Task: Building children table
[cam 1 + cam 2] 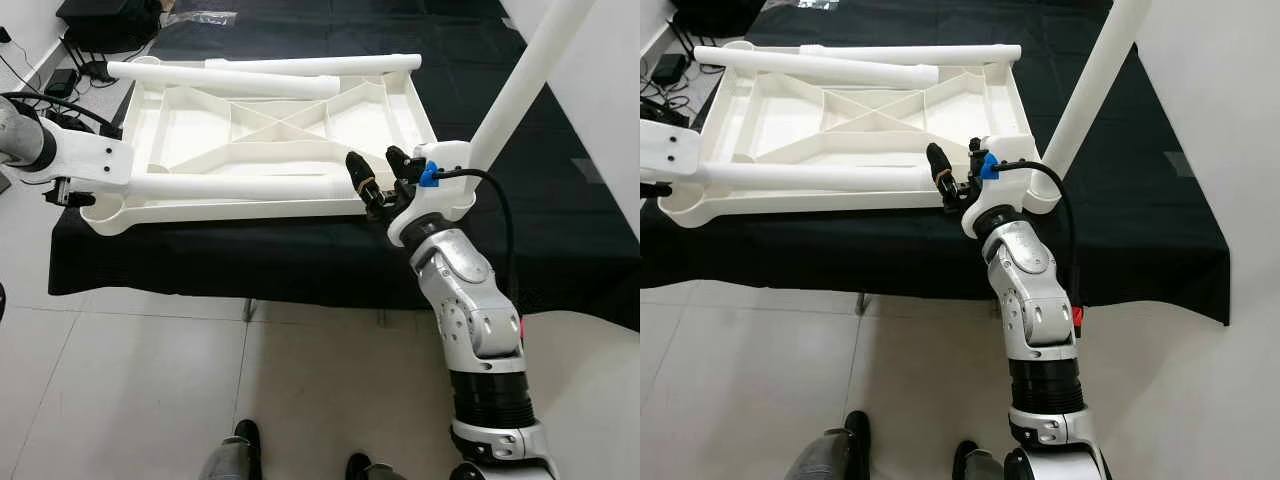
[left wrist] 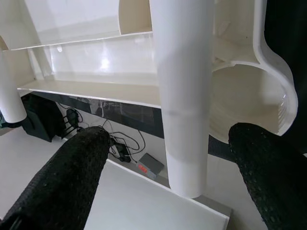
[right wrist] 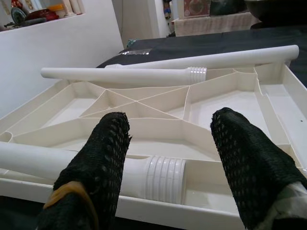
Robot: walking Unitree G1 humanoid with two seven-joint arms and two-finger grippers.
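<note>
Tabletop (image 1: 190, 215) upside down, 3 legs (image 1: 240, 188) inside, right tool (image 1: 378, 172) open

Tabletop (image 1: 180, 130) lies underside up on the cloth-covered table (image 1: 300, 260), near the table's front edge. Three loose legs lie across it: front leg (image 1: 230, 187) along its near rim, middle leg (image 1: 225, 80) toward the far side, rear leg (image 1: 315, 65) just behind that at the far rim. Fourth leg (image 1: 525, 80) stands up from the tabletop's near right corner, leaning right. Right gripper (image 1: 382, 172) sits at that corner, just beside the front leg's ribbed end (image 3: 165, 179). Left gripper (image 2: 163, 158) is at the near left corner, a finger either side of the front leg. Cables and boxes (image 1: 75, 70) lie on the floor behind-left.
</note>
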